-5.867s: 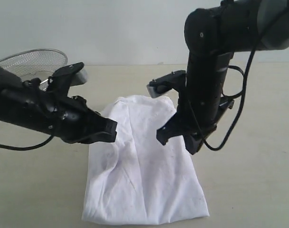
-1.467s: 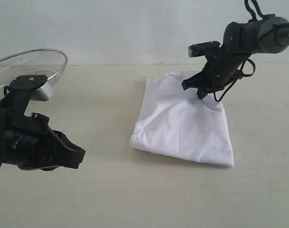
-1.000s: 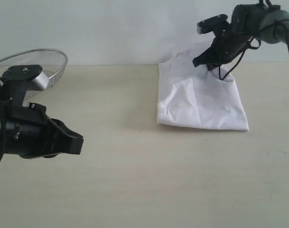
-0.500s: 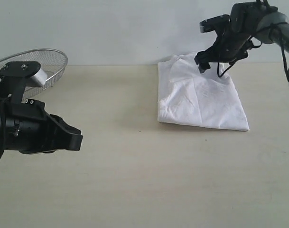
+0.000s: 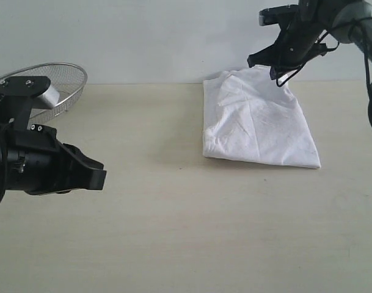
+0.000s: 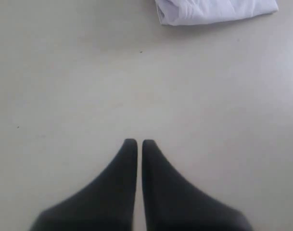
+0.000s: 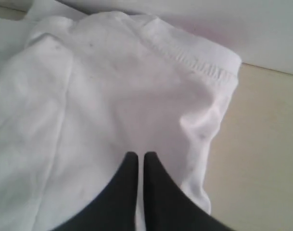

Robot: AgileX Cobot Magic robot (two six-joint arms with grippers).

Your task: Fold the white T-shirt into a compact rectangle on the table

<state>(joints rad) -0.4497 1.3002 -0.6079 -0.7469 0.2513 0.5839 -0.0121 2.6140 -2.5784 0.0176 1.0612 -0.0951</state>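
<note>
While the exterior view takes in the whole scene, each wrist view shows only a small patch of it. At far left, a round wire-mesh basket (image 5: 48,79) sits at the back of the pale table (image 5: 186,244). Just in front of it, the left gripper (image 5: 99,177) hovers over bare tabletop, well apart from the shirt. Its wrist view shows two black jaws pressed together, with one folded edge of cloth beyond them. Right of centre, the white T-shirt (image 5: 259,125) lies folded into a rough rectangle near the back wall. The right gripper (image 5: 272,70) hangs above its far edge, hiding a little of the cloth. Only its wrist view shows the jaws closed tight over wrinkled fabric and a stitched hem; whether the tips touch the cloth cannot be told.
</note>
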